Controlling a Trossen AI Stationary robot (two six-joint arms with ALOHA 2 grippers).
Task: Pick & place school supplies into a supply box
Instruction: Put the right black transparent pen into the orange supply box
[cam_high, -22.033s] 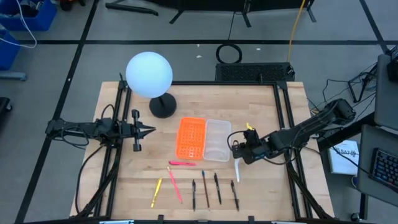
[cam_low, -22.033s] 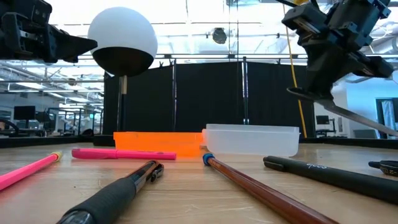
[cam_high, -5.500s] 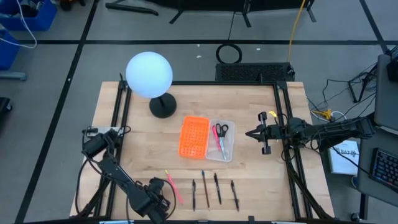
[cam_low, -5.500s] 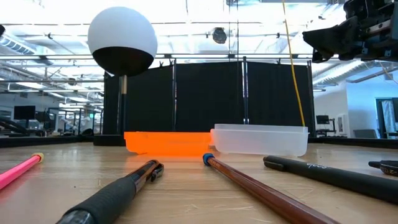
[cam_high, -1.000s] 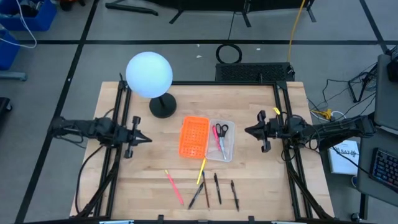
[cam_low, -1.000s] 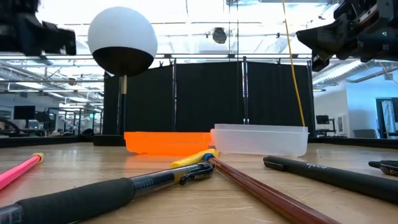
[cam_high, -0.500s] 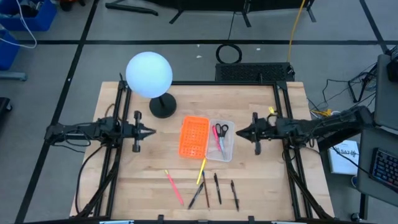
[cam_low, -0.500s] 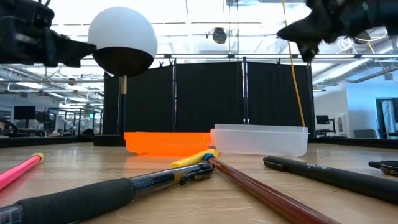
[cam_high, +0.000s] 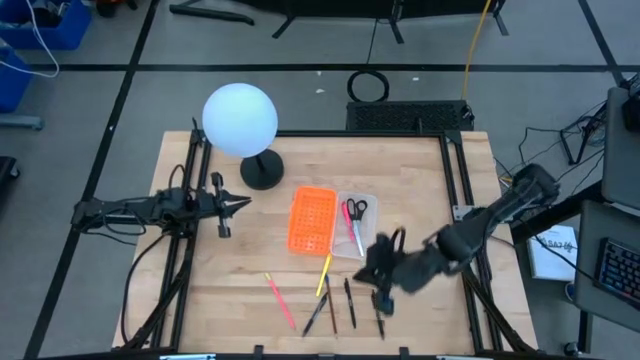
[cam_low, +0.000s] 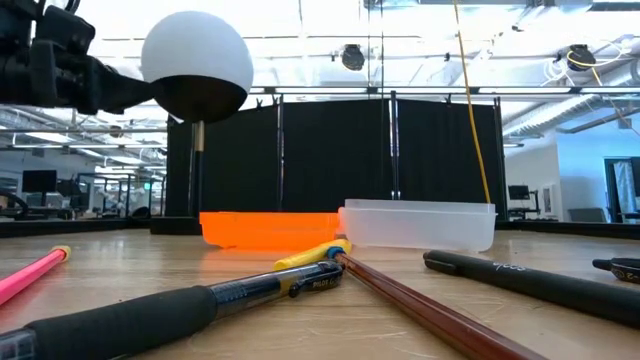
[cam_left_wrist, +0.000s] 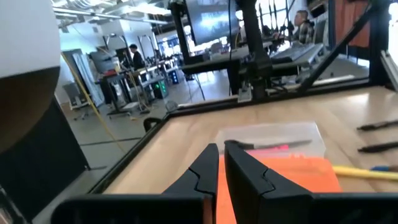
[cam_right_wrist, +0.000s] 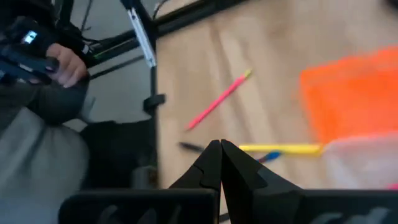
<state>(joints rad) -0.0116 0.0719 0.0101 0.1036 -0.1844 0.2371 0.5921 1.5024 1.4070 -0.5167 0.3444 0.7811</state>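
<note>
The clear supply box (cam_high: 356, 226) stands beside the orange tray (cam_high: 310, 220) and holds the black-handled scissors (cam_high: 355, 209) and a pink-red pen (cam_high: 355, 236). A yellow pencil (cam_high: 324, 275), a pink pencil (cam_high: 279, 300) and several black pens (cam_high: 349, 303) lie on the table nearer the front. My right gripper (cam_high: 368, 268) hovers shut above the pens, just near of the box. In its wrist view (cam_right_wrist: 219, 147) the yellow pencil (cam_right_wrist: 280, 148) and pink pencil (cam_right_wrist: 217, 99) lie below it. My left gripper (cam_high: 240, 203) waits shut, left of the orange tray.
A white globe lamp (cam_high: 240, 120) on a black base (cam_high: 261, 172) stands at the far left of the table. Black frame rails (cam_high: 190, 240) run along both sides. A person's hand (cam_right_wrist: 62, 62) holding a device shows beyond the table in the right wrist view.
My right arm has swung quickly from the table's right side toward the near edge and left, rising over the black pens and leaving the low view. My left gripper has drifted slightly toward the far edge. The supplies have stayed where they were a moment ago.
</note>
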